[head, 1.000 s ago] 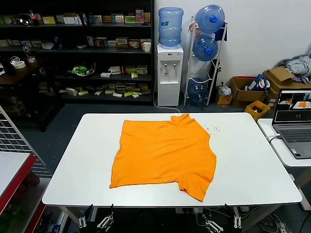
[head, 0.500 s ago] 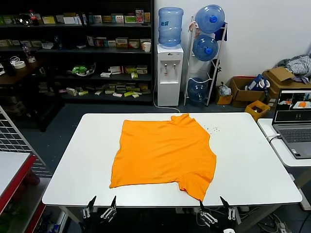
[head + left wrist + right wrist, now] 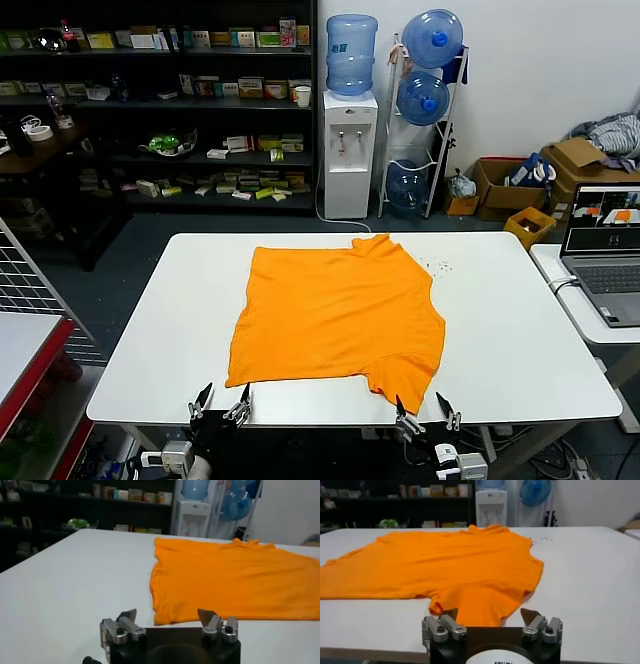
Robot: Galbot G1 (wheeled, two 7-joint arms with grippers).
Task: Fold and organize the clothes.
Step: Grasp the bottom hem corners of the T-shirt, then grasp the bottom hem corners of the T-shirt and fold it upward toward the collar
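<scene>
My left end effector [image 3: 220, 404] and right end effector [image 3: 421, 414], jaws apart, hovered beside the T-shirt [image 3: 335, 310], soft and limp, best pinched along its near hem.

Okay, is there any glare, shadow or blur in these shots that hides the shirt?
Head view: even light, the orange T-shirt is sharp on the white table, no glare over it. Left wrist view: the left gripper and the shirt's near hem are clear; the far shelves are soft. Right wrist view: the right gripper is sharp, with faint shadow only in the sleeve folds.
</scene>
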